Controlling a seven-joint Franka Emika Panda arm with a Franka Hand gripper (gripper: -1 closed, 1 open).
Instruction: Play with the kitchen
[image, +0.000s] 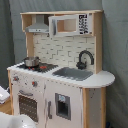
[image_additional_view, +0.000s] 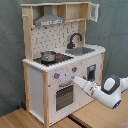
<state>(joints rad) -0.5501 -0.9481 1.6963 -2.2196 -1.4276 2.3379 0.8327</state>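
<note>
Here, arm (image_additional_view: 102, 92) nears kitchen (image_additional_view: 60, 60) front (right side open).

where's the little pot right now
The pot sits on the stovetop at the first exterior view's left end of the toy kitchen's counter, under the grey hood, with the sink on its other side.

Open room before the kitchen (image_additional_view: 60, 65) front; pot (image_additional_view: 48, 56) occupies stovetop, faucet (image_additional_view: 75, 40) overhangs sink.
</note>
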